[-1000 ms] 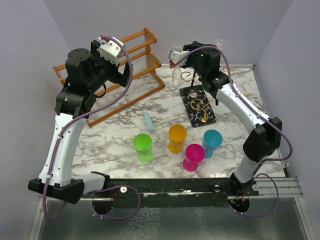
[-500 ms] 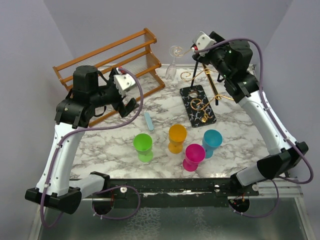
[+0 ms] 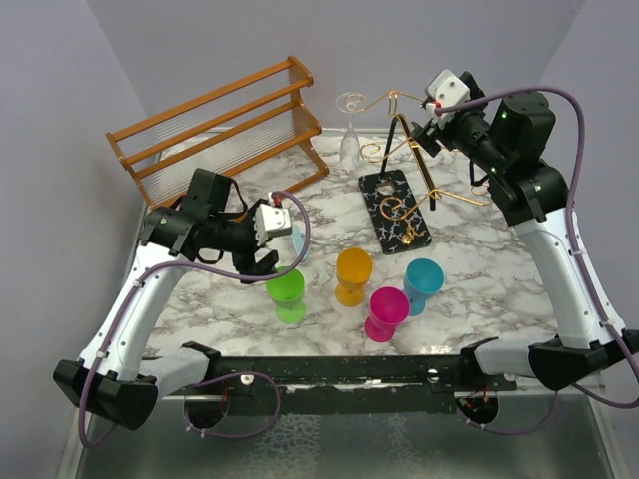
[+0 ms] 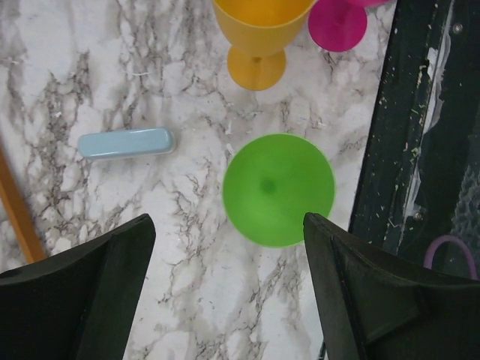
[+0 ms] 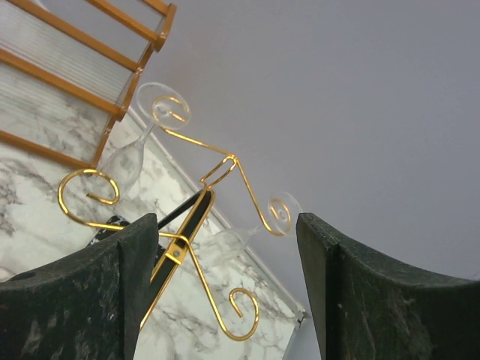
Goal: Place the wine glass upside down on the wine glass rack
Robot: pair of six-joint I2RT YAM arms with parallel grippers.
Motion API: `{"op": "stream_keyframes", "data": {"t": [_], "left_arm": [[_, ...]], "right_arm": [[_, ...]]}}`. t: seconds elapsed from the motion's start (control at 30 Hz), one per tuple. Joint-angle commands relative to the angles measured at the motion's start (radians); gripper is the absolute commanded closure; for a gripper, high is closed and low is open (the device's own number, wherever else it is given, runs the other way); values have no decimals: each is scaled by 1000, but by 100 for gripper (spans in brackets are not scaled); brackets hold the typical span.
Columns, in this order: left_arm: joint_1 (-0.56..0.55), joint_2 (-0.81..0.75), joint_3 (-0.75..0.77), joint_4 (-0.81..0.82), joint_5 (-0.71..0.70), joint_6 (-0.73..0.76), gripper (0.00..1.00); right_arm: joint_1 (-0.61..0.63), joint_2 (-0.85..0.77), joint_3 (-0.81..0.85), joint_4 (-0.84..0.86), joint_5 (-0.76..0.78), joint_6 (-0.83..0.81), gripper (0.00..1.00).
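Progress is looking all but complete: the wine glass (image 3: pixel 349 142) is hanging bowl-down in the upper middle of the overhead view. Its foot is sitting in the leftmost gold curl of the wine glass rack (image 3: pixel 396 212), whose black base is lying just right of centre. In the right wrist view a second glass (image 5: pixel 225 244) is hanging from another curl near the middle of the frame. Judging by this, the placing is done and only drawing the arm clear is remaining. The right gripper (image 3: pixel 427 132) is hovering at the upper right, just beside the rack's top. Its fingers are standing wide apart, holding nothing and, as far as the wrist view shows, touching neither glass nor wire. At the lower left, the left gripper (image 4: pixel 225 225) is likewise gaping wide and empty, hanging over the green cup (image 4: pixel 277 189) without touching it.
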Motion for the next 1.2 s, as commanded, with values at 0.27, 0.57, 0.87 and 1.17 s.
{"op": "stream_keyframes", "data": {"t": [0.27,0.57,0.87,1.17], "left_arm": [[-138,93,-92,89,-178,-32,31],[-206,139,-128,123,-215,-38,50],[-235,162,-156,130,-233,-15,81],[-237,171,-23,30,-239,51,100]], "right_arm": [[-75,-67,-73,-88,-163,36,26],[-92,-69,-96,-89,-187,35,25],[-103,-55,-103,-83,-193,41,25],[-134,-50,-115,-96,-248,35,23]]}}
